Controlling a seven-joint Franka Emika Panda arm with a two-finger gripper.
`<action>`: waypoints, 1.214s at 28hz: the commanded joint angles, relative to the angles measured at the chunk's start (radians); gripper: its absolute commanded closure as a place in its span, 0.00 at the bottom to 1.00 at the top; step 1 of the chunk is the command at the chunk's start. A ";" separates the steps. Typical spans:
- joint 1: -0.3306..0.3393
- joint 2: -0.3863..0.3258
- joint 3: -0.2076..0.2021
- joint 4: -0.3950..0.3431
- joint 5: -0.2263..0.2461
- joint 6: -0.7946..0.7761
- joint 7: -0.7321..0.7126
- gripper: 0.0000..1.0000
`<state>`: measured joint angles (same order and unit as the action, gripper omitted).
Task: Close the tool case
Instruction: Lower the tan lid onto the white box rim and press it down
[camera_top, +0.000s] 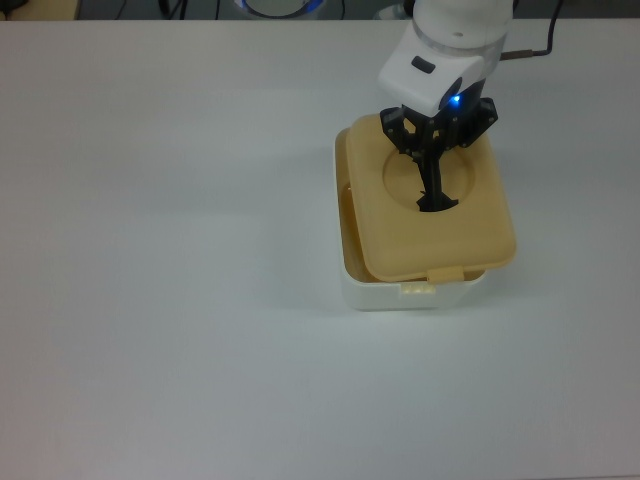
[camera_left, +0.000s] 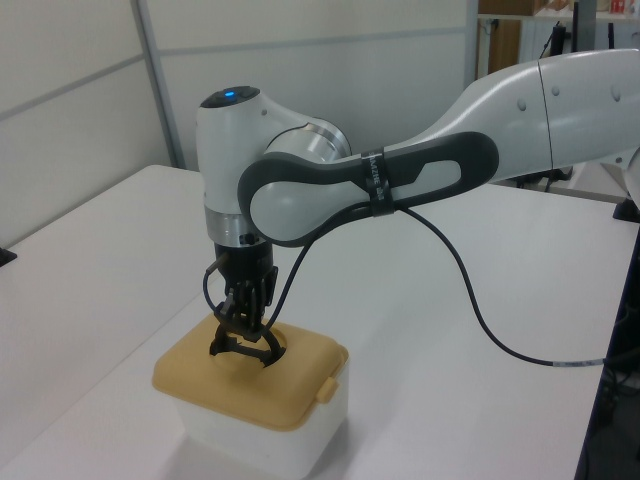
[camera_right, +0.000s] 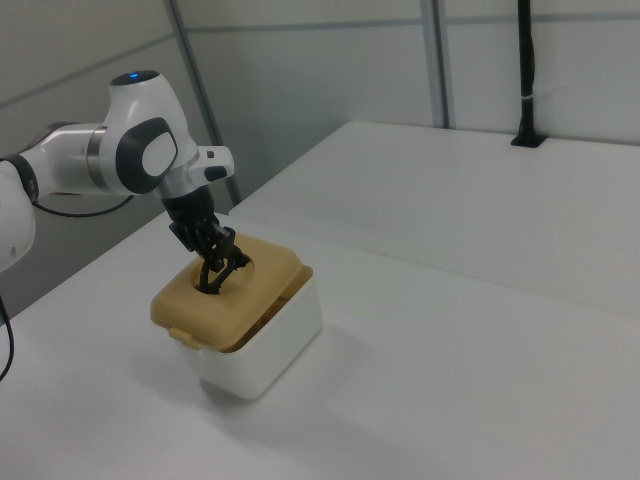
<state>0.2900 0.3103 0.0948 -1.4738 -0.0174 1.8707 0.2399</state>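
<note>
1 tool case (camera_top: 420, 290) | white plastic box, rounded | tan lid (camera_top: 470, 235) w/ round recess

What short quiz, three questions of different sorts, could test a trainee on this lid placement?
1. True or false: the tan lid sits square on the white box.
2. In the top view, where does a gap to the inside show? A) the top view's left B) the top view's right C) nowhere
3. What does the gripper hold?

Key:
1. False; it lies skewed, overhanging at the top view's right.
2. A
3. The black handle in the lid's round recess.
</note>
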 joint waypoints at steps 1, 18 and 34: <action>0.028 0.019 -0.026 0.023 -0.024 0.019 0.035 1.00; 0.121 0.055 -0.164 0.021 -0.033 0.039 0.030 0.00; 0.140 0.039 -0.165 0.027 -0.047 0.022 0.010 0.00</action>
<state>0.4068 0.3561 -0.0449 -1.4653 -0.0534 1.8973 0.2543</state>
